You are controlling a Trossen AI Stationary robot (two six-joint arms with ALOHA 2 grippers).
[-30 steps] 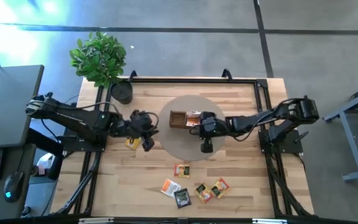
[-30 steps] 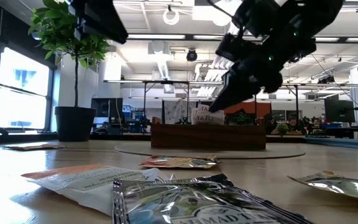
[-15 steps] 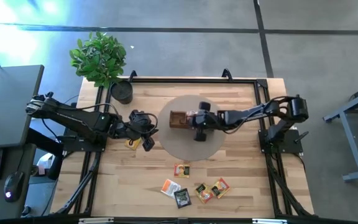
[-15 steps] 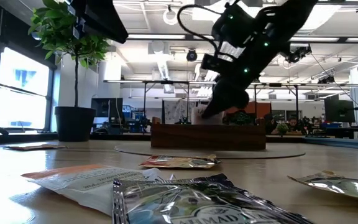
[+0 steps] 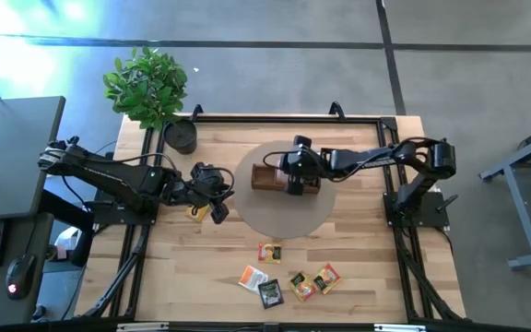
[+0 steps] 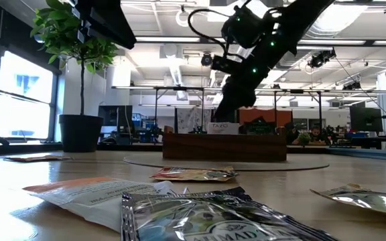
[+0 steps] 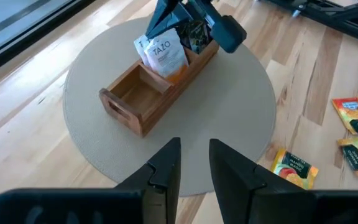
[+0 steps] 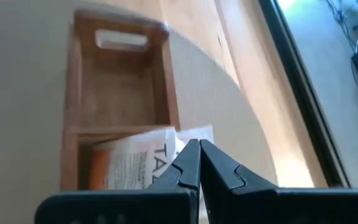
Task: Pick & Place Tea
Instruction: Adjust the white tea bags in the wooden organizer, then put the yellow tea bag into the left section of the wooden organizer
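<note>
The right gripper (image 8: 199, 163), fingers pressed together, hovers over a white-and-orange tea packet (image 8: 135, 163) inside the wooden tray (image 8: 73, 112).

The right gripper (image 5: 290, 181) has been carried from the near side of the wooden tray (image 5: 264, 178) to a spot directly over it, its arm now stretched across the round mat (image 5: 279, 217). In the low view it has been raised and drawn back behind the tray, and the white-and-orange tea packet (image 6: 223, 127) now sits lower in the tray's middle compartment, only its top edge showing above the rim.
</note>
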